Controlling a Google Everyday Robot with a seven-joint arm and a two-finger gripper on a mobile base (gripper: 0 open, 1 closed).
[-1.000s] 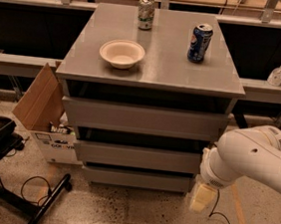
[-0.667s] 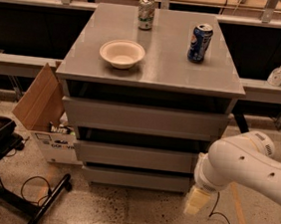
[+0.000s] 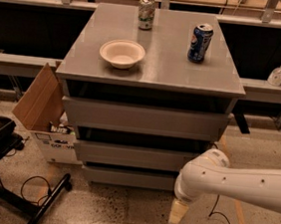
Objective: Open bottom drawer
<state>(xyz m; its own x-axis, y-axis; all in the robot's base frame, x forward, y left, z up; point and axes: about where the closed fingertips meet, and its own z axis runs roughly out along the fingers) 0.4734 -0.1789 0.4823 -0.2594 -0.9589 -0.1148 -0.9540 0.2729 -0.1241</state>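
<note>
The bottom drawer point(image 3: 128, 178) is the lowest and slimmest of three grey fronts on the cabinet, just above the floor, and looks shut. My white arm comes in from the right. The gripper point(image 3: 178, 214) hangs low over the floor just in front of the drawer's right end. Only its pale tip shows below the arm's round wrist.
On the cabinet top point(image 3: 156, 60) stand a white bowl point(image 3: 122, 53), a green-white can point(image 3: 146, 12) and a blue can point(image 3: 200, 42). An open cardboard box point(image 3: 43, 109) stands left of the cabinet. A dark chair base point(image 3: 3, 179) and cables lie on the floor at the left.
My arm has swung left and down, so the gripper is lower and nearer the bottom drawer's right end. The drawers have not moved.
</note>
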